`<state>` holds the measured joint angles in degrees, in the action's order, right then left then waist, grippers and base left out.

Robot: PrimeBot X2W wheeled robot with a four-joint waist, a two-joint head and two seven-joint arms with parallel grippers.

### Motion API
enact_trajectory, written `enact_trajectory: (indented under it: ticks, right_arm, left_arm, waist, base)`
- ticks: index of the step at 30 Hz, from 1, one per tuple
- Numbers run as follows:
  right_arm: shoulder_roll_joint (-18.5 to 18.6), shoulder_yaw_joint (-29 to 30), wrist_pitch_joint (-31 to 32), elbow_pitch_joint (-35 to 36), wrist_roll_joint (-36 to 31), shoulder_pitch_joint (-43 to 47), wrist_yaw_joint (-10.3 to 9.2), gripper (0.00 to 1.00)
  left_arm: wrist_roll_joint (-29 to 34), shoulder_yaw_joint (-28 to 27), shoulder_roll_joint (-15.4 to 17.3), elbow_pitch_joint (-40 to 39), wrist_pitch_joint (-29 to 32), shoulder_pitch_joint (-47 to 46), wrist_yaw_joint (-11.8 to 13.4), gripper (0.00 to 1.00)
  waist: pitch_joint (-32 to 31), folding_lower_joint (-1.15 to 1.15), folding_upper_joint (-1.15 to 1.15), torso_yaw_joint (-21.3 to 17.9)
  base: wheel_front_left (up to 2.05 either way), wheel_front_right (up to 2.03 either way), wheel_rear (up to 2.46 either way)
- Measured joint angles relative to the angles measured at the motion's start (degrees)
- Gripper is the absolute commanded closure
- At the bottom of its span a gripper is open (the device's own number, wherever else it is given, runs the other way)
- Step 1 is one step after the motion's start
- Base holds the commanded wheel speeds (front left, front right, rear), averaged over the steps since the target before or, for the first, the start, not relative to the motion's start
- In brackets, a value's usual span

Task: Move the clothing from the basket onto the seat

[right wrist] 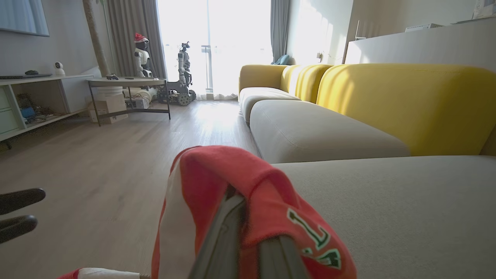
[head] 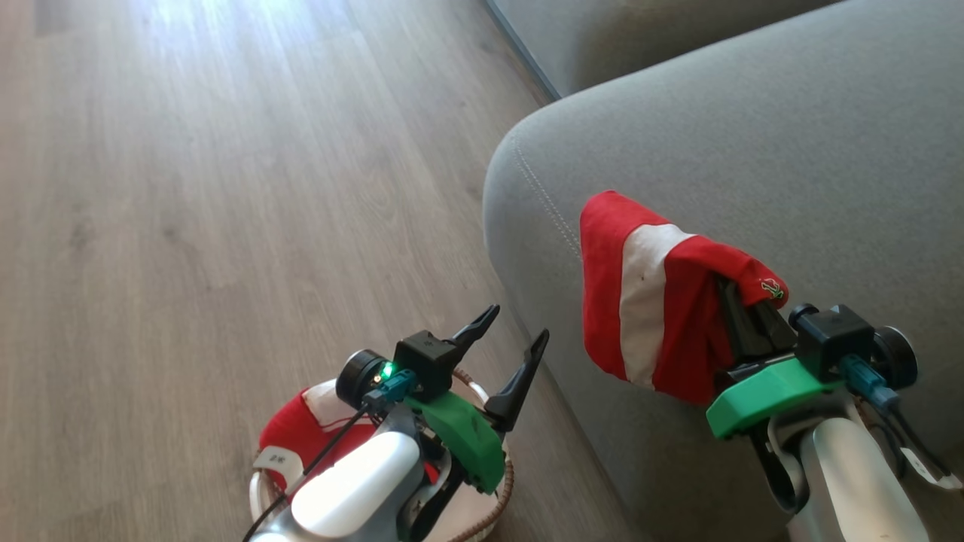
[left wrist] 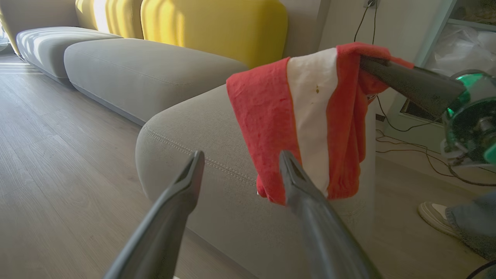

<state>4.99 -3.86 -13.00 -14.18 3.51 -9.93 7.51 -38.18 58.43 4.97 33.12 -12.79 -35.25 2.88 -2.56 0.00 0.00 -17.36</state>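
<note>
A red-and-white garment [head: 648, 301] drapes over my right gripper [head: 734, 305] — fingers clamped shut on its fabric — hanging off my fingertips at the front edge of the grey seat [head: 753, 150], which stretches ahead of them. My left gripper [head: 518, 322], spread wide and empty, hovers above the basket [head: 506, 482] on the wooden floor [head: 226, 188] — a second garment [head: 301, 429] lies inside, beneath my wrist.

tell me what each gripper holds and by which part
The right gripper is shut on a soft red-and-white fabric garment, pinched at a bunched fold near its emblem. The left gripper is open and empty.
</note>
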Motion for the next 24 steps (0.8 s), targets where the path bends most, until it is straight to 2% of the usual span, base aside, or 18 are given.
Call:
enact_trajectory:
  ticks: [5, 10, 15, 24]
  right_arm:
    - [0.0, 0.3, 0.9, 1.2, 0.0, -0.1, 0.0, 1.0]
    - [0.0, 1.6, 1.4, 0.9, 0.0, -2.0, 0.0, 1.0]
    - [0.7, 2.8, 1.4, -1.2, 0.9, -9.5, 0.0, 1.0]
    - [6.3, 5.6, 1.1, -7.4, 2.0, -26.2, 0.0, 1.0]
  left_arm:
    - [0.2, 0.3, -0.5, 0.0, -0.4, -0.1, 0.1, 0.0]
    - [0.6, 0.7, -0.6, 0.5, -0.5, -0.2, 0.1, 0.0]
    - [1.2, 1.3, -0.6, 0.7, -0.6, -0.3, 0.2, 0.0]
    - [3.2, 1.6, -0.2, -1.2, -0.6, -5.6, 0.7, 0.0]
  waist:
    - [1.5, 0.0, 0.0, -1.0]
    - [2.6, 0.0, 0.0, -0.1]
    - [4.0, 0.0, 0.0, 1.4]
    - [9.8, 0.0, 0.0, 4.2]
  base:
    - [0.0, 0.0, 0.0]
    - [0.0, 0.0, 0.0]
    - [0.0, 0.0, 0.0]
    - [0.0, 0.0, 0.0]
